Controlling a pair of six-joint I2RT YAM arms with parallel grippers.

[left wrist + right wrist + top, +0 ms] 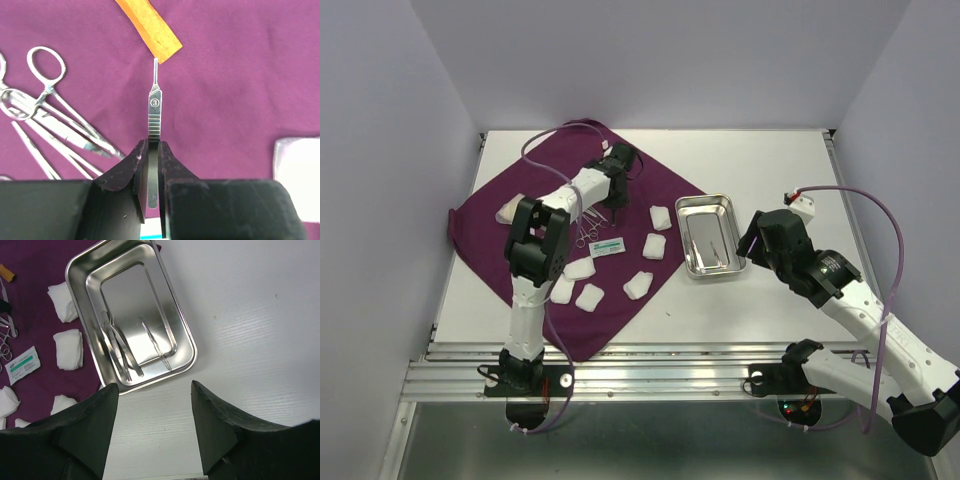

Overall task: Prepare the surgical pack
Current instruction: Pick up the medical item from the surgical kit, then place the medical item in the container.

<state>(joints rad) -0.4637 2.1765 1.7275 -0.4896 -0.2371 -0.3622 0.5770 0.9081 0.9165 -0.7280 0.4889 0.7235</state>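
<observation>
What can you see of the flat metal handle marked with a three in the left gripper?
The scalpel handle is a flat strip of shiny steel, stamped with a circled 3 next to a ribbed band, narrowing to a thin neck with no blade visible. Its wider end sits in the left gripper, whose jaws are closed on it from both sides. It points over the purple cloth, its tip just short of an orange strip. Whether it is lifted is unclear.

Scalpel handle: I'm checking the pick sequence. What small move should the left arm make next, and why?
Probably lift straight up: the left gripper pinches the scalpel handle, which looks flat on the purple cloth, and the steel tray waits to the right.
</observation>
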